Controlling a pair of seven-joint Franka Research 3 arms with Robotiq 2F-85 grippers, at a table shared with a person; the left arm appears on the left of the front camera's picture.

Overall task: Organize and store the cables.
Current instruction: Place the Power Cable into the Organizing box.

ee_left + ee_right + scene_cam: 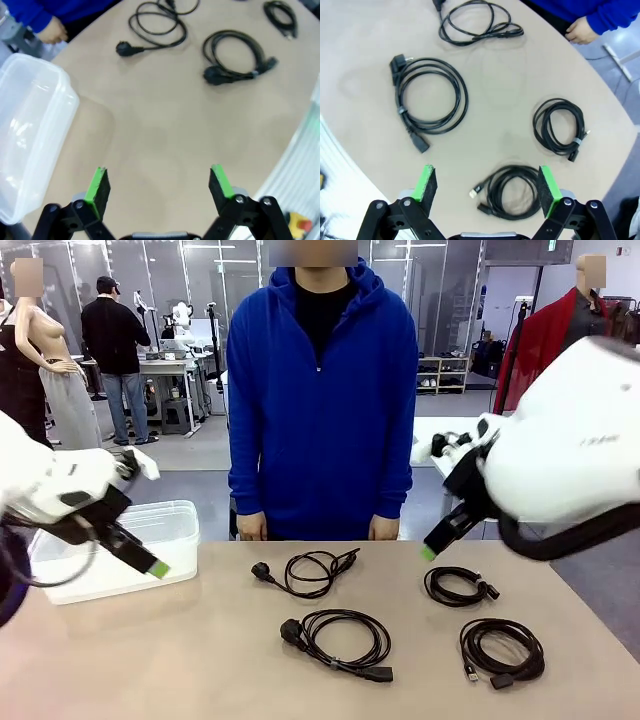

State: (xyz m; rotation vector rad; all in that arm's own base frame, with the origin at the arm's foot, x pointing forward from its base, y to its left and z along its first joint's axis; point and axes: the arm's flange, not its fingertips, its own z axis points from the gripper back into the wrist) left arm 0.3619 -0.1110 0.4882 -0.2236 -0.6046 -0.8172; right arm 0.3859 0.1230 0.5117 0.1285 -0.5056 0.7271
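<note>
Several coiled black cables lie on the beige table (pixel 200 660): one at the far middle (pixel 310 572), a thicker one nearer me (pixel 340 640), and two at the right (pixel 458 586) (pixel 502 648). My left gripper (pixel 155 567) hovers open over the table's left side beside the clear box, nothing between its fingers (pixel 159 185). My right gripper (pixel 428 552) hangs open above the right-hand cables. In the right wrist view it (pixel 487 187) stands over the nearest small cable (pixel 510 192), with another coil (pixel 560 125) and the thick cable (pixel 427 97) beyond.
A clear plastic box (pixel 120 545) (pixel 30 130) stands at the table's left. A person in a blue hoodie (pixel 320 410) stands at the far edge, hands (pixel 52 32) (pixel 580 32) near the table edge. The table's near left is bare.
</note>
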